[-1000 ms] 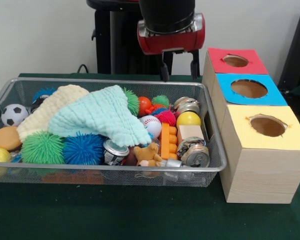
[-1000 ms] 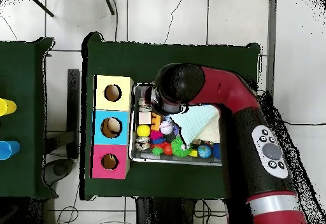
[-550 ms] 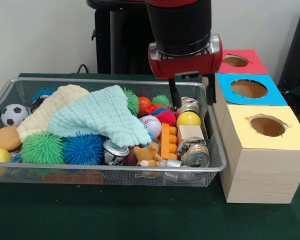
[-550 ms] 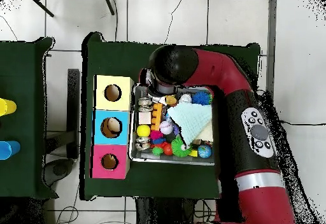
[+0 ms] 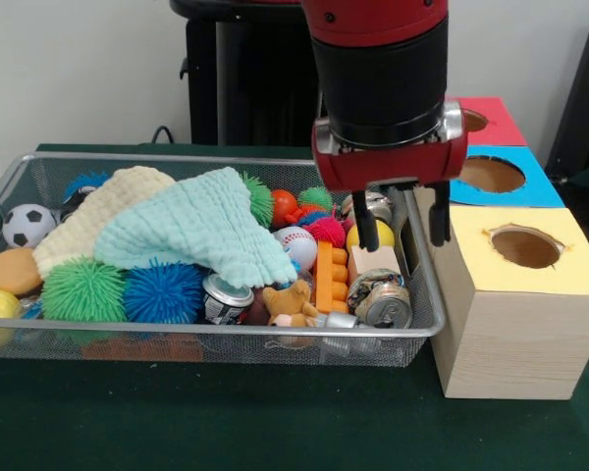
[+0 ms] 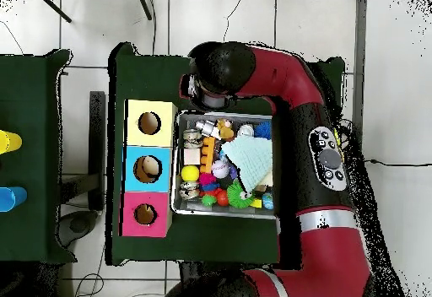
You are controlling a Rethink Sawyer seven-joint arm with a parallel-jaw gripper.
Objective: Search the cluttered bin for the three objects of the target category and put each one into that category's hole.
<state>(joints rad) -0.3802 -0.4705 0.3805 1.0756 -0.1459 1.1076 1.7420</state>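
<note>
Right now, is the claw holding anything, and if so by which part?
Nothing is held. The claw hangs open above the right end of the wire bin, over the wooden block and crushed can, with nothing between its fingers.

Wire bin (image 5: 39,172) packed w/ toys: crushed cans (image 5: 385,304) at its end nearest the boxes, another (image 5: 223,297) poking from under mint cloth (image 5: 191,231). Box row (image 5: 510,324) just beside: yellow, blue, red tops, one round hole each.

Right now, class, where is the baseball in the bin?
In the front view the baseball sits mid-bin, right of the mint green cloth, below the pink spiky ball and left of the orange block.
</note>
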